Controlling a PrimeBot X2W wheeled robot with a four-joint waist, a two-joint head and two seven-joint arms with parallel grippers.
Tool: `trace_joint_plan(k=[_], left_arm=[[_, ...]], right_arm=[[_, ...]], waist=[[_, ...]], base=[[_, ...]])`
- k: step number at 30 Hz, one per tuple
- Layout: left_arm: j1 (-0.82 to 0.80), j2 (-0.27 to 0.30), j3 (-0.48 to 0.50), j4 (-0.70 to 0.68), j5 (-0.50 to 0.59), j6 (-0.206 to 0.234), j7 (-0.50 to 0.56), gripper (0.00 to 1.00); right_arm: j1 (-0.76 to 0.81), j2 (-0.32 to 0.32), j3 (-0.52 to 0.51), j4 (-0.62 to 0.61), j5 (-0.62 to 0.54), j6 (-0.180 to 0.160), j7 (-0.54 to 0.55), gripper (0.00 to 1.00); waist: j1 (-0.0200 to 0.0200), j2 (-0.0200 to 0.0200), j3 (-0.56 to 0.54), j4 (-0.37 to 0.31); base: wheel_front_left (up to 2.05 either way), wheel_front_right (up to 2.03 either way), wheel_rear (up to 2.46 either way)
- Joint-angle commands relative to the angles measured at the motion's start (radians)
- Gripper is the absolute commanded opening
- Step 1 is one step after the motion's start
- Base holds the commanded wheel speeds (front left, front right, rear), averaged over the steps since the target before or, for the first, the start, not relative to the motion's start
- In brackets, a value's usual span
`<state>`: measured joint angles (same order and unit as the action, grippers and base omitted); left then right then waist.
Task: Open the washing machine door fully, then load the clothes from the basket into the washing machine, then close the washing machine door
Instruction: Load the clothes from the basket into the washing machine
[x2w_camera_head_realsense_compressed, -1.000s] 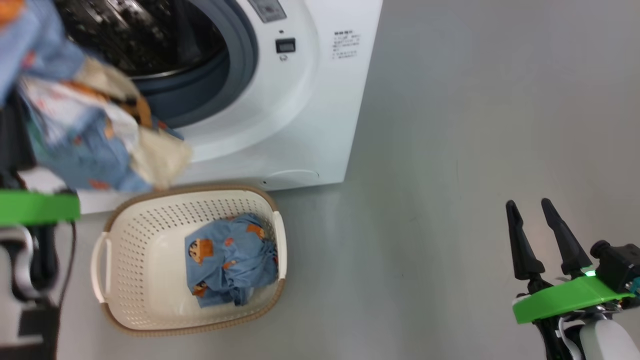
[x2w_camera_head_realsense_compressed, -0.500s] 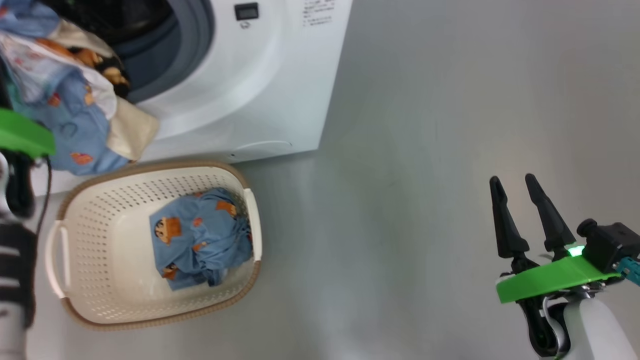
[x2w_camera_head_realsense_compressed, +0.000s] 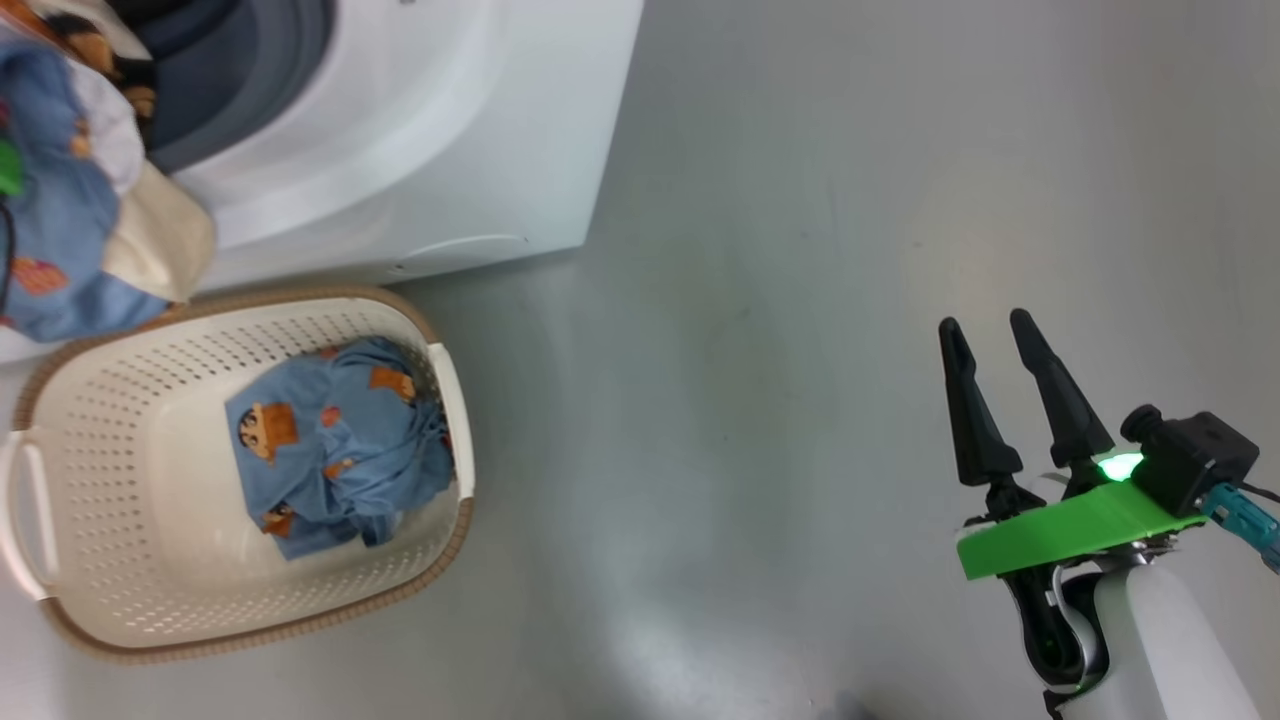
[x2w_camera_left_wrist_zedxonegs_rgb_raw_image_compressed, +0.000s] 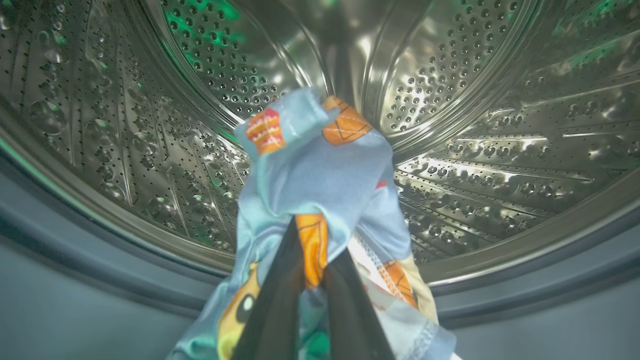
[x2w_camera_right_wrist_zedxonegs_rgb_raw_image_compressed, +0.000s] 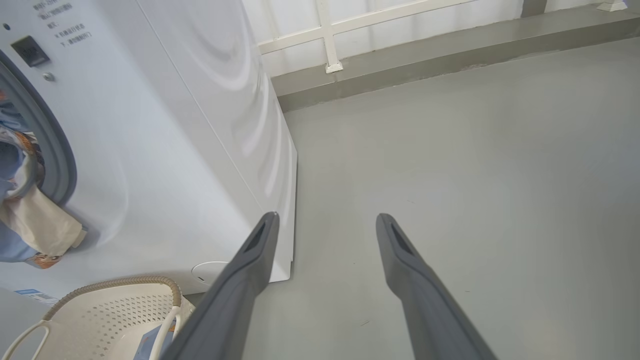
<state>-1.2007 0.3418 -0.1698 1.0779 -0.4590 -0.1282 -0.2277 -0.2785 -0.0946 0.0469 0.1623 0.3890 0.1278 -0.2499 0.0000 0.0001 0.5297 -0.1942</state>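
Bunching up between the tightly pinched dark fingers of the left gripper (x2w_camera_left_wrist_zedxonegs_rgb_raw_image_compressed: 311, 240), a light blue garment (x2w_camera_left_wrist_zedxonegs_rgb_raw_image_compressed: 320, 175) printed with orange-brown cartoon figures, with white and cream parts, sits at the mouth of the washing machine (x2w_camera_head_realsense_compressed: 420, 120). The perforated steel drum (x2w_camera_left_wrist_zedxonegs_rgb_raw_image_compressed: 475, 75) lies beyond the fingertips, and the grey-blue seal (x2w_camera_left_wrist_zedxonegs_rgb_raw_image_compressed: 90, 265) rings it. A second blue garment (x2w_camera_head_realsense_compressed: 330, 450) lies crumpled in the cream basket (x2w_camera_head_realsense_compressed: 130, 480) just before the machine, well left of the right gripper (x2w_camera_head_realsense_compressed: 985, 322), which hovers over the grey floor (x2w_camera_head_realsense_compressed: 780, 300), fingers spread wide and holding nothing.
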Motion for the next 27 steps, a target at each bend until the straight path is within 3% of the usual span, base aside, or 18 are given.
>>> trace_joint_plan(k=[1,6,14,15,16,17,18,27], left_arm=[[-0.026,0.059,0.009,-0.015,-0.002,-0.002,-0.002,0.0],[-0.119,0.082,0.004,-0.013,0.013,-0.002,-0.03,0.0],[-0.118,0.093,0.148,-0.309,0.087,0.023,-0.034,0.0],[-0.101,0.085,0.158,-0.303,0.095,0.022,-0.034,0.1],[-0.09,0.082,0.16,-0.298,0.108,0.02,-0.034,0.41],[-0.082,0.081,0.161,-0.296,0.124,0.019,-0.034,0.88],[-0.075,0.076,0.168,-0.288,0.13,0.018,-0.034,1.0],[-0.052,0.041,0.221,-0.236,0.169,0.007,-0.034,1.0]], right_arm=[[-0.002,0.001,0.022,-0.024,0.006,0.003,-0.012,1.0],[-0.018,0.012,0.027,-0.025,0.01,0.003,-0.012,1.0],[-0.04,0.024,0.025,-0.034,0.01,0.003,-0.012,1.0],[-0.041,0.025,0.026,-0.033,0.01,0.003,-0.012,1.0],[-0.042,0.026,0.025,-0.033,0.01,0.003,-0.012,1.0],[-0.043,0.027,0.025,-0.032,0.01,0.003,-0.012,1.0],[-0.043,0.028,0.025,-0.031,0.011,0.003,-0.012,1.0],[-0.05,0.032,0.021,-0.03,0.007,0.003,-0.012,1.0]], waist=[[0.0,-0.0001,0.018,-0.015],[0.0,-0.0001,0.048,-0.028],[0.0,-0.0001,0.09,-0.035],[0.0,-0.0001,0.09,-0.035],[0.0,-0.0001,0.09,-0.035],[0.0,-0.0001,0.091,-0.034],[0.0,-0.0001,0.092,-0.034],[0.0,-0.0001,0.094,-0.019]], base=[[0.0,0.0,0.0],[0.0,0.0,0.0],[0.0,0.0,0.0],[0.0,0.0,0.0],[0.0,0.0,0.0],[0.0,0.0,0.0],[0.0,0.0,0.0],[0.0,0.0,0.0]])
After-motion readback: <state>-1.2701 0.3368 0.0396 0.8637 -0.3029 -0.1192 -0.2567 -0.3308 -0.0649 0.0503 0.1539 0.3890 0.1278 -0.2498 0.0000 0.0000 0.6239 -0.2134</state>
